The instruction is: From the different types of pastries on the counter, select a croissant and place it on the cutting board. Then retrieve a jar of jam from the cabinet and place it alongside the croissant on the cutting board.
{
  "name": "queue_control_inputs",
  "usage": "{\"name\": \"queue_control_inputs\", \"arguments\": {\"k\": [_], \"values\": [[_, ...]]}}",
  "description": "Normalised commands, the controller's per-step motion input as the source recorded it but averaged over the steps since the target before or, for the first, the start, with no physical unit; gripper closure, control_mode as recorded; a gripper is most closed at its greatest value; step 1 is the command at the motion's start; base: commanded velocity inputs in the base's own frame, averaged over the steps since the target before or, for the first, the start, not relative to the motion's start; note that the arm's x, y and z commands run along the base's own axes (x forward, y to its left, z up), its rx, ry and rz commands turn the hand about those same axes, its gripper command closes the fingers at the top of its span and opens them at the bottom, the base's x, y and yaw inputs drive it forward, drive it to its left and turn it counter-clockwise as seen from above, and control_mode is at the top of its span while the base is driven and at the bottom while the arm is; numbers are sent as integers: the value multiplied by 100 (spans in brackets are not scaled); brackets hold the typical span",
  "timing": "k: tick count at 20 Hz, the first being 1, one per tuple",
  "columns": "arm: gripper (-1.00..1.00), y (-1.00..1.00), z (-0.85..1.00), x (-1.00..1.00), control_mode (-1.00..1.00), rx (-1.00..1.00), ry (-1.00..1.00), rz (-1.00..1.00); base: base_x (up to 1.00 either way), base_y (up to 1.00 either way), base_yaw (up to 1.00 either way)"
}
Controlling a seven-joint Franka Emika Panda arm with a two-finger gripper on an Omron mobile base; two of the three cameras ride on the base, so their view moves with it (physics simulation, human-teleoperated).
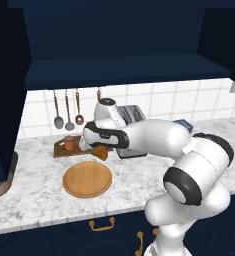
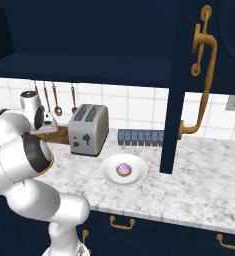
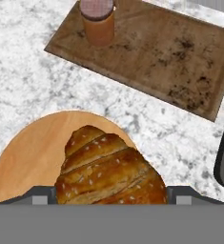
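- Two-finger gripper (image 3: 111, 193): clasped the golden-brown ridged croissant (image 3: 108, 174) above the round tan wooden plate (image 3: 32, 157).
- Dark-brown wooden cutting board (image 3: 170, 57): carried an orange-brown jar (image 3: 98, 21).
- Silver toaster (image 2: 89, 130): stood beside the board.

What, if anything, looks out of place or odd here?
Nothing is spilled or damaged. One oddity: the jar already stands on the board while the croissant is in the gripper, off the board.
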Motion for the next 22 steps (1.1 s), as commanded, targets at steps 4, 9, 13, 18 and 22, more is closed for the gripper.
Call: {"name": "queue_control_inputs", "arguments": {"k": [4, 9, 13, 18, 22], "values": [[100, -53, 57, 56, -100, 0, -3, 8, 0, 0, 0], [100, -2, 6, 37, -100, 3, -1, 2, 0, 0, 0], [100, 0, 0, 98, -100, 0, -7, 0, 0, 0, 0], [100, 21, -8, 57, -100, 0, -2, -1, 0, 0, 0], [100, 37, -74, 22, -100, -3, 0, -5, 0, 0, 0]]}}
